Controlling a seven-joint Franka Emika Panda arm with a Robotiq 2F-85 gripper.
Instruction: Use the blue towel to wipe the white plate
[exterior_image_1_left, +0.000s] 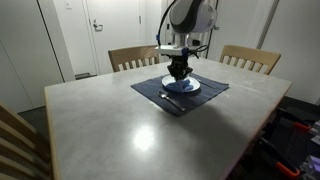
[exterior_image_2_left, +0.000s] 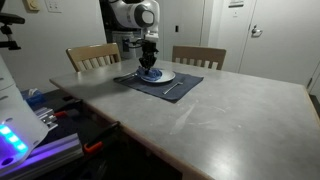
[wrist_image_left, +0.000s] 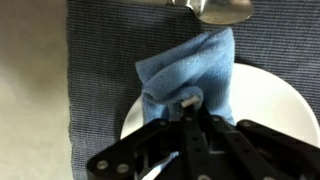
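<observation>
The white plate (wrist_image_left: 270, 100) lies on a dark blue placemat (wrist_image_left: 100, 70); it also shows in both exterior views (exterior_image_1_left: 190, 87) (exterior_image_2_left: 163, 76). A crumpled blue towel (wrist_image_left: 195, 65) rests on the plate's left part. My gripper (wrist_image_left: 190, 100) is shut on the blue towel and holds part of it up over the plate. In both exterior views the gripper (exterior_image_1_left: 179, 72) (exterior_image_2_left: 148, 68) stands straight over the plate, and the towel (exterior_image_2_left: 149, 75) shows as a small blue bit under the fingers.
A spoon (wrist_image_left: 222, 10) lies on the placemat beside the plate, also seen in an exterior view (exterior_image_1_left: 170, 98). Two wooden chairs (exterior_image_1_left: 133, 57) (exterior_image_1_left: 251, 58) stand behind the grey table (exterior_image_1_left: 120, 130). A robot base with cables (exterior_image_2_left: 30, 130) sits near the table edge.
</observation>
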